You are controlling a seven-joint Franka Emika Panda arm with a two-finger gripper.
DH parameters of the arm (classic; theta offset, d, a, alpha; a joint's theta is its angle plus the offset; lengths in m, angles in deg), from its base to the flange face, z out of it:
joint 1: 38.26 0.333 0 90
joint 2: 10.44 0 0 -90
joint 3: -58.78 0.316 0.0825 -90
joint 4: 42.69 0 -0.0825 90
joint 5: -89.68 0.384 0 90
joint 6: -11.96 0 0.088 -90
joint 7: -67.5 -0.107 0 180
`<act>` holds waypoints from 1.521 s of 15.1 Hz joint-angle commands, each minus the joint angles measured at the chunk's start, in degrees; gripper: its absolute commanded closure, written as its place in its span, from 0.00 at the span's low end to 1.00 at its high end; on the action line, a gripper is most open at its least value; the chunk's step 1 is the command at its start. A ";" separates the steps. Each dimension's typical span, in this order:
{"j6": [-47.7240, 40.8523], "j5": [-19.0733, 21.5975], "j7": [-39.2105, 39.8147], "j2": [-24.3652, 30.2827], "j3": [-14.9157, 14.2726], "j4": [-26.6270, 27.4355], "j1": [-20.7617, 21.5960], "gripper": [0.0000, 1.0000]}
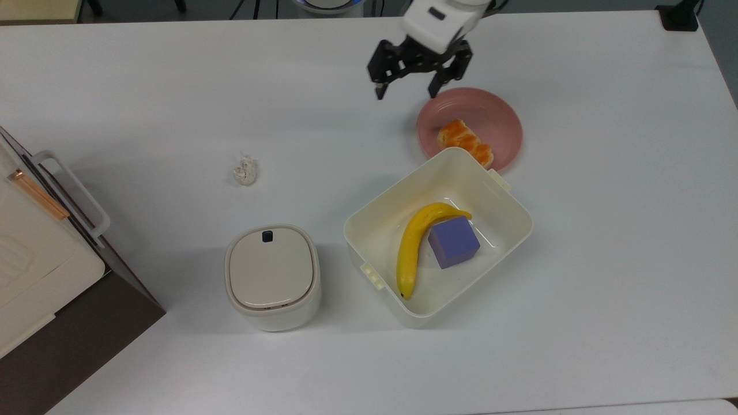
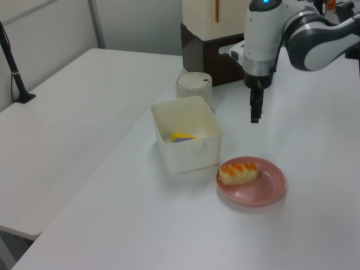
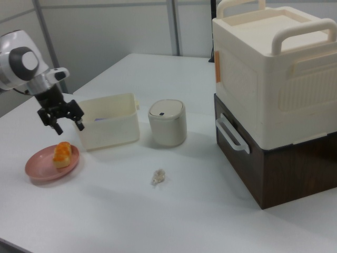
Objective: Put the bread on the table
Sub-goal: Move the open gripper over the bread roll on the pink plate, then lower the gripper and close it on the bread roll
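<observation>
Left to right in the top view, landmark is the pink plate (image 1: pixel 501 124).

Far to the plate's left: stacked storage boxes (image 1: pixel 34 253) at the tabletop (image 1: pixel 173 104) edge, then a whitish wad (image 1: pixel 245 171), then a lidded cream canister (image 1: pixel 271 278), all well apart from the plate. None of it is in your way.

Next, the open cream bin (image 1: pixel 369 230) with a banana (image 1: pixel 416 245) and a purple block (image 1: pixel 454 242) inside. Its far corner sits just beside the plate's near rim, and in the top view it overlaps the bread's lower end.

Tool (image 1: pixel 406 91): fingers apart, nothing between them, hovering above the tabletop just off the plate's upper-left rim.

Bread (image 1: pixel 464 141): lies on the plate, toward the bin-side half. Not yet on the tabletop, so the task is at the approach stage.

Key relation: from the tool, the bread lies to the right and down in the top view, across the plate's rim. Its long axis runs diagonally, upper-left to lower-right. The finger line currently reads roughly horizontal there, so my call is you'll need some wrist rotation to close across the short width.

Risk, as I judge it: the bin wall is close to the bread's lower end. Grip nearer the middle or upper end.
</observation>
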 commanded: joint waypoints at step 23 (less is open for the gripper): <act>11.95 -18.64 -28.93 -15.04 4.08 1.41 8.88 0.04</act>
